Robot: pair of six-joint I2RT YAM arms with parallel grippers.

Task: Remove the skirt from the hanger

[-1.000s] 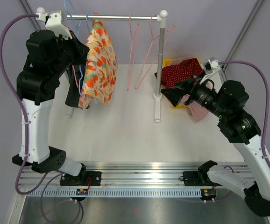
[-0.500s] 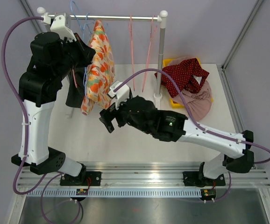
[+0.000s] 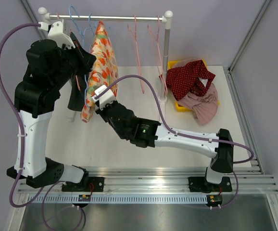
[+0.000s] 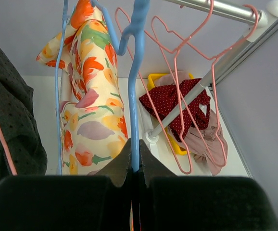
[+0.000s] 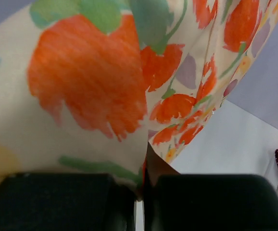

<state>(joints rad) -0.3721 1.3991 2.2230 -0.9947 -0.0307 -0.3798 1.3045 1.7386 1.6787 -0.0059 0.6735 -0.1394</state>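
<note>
Floral skirt (image 3: pixel 100 62) hangs on the blue hanger (image 4: pixel 133 110) at the rail (image 3: pixel 115 18) — light, limp, probably slippery. Left tool (image 4: pixel 135 161) clamps the hanger; right tool (image 5: pixel 144 185) pinches the skirt's lower cloth — a sensible hold.

A floral skirt (image 3: pixel 100 62) hung from the rail (image 3: pixel 115 18) at the far left, beside a dark garment (image 3: pixel 75 98). The left gripper (image 3: pixel 86 57) sat high against the skirt's left edge, below a blue hanger (image 3: pixel 74 13). The right gripper (image 3: pixel 94 98) met the skirt's lower hem, its arm stretched across the table (image 3: pixel 129 139). Pink hangers (image 3: pixel 140 48) hung further right, near a yellow bin (image 3: pixel 172 63) of clothes.
</note>
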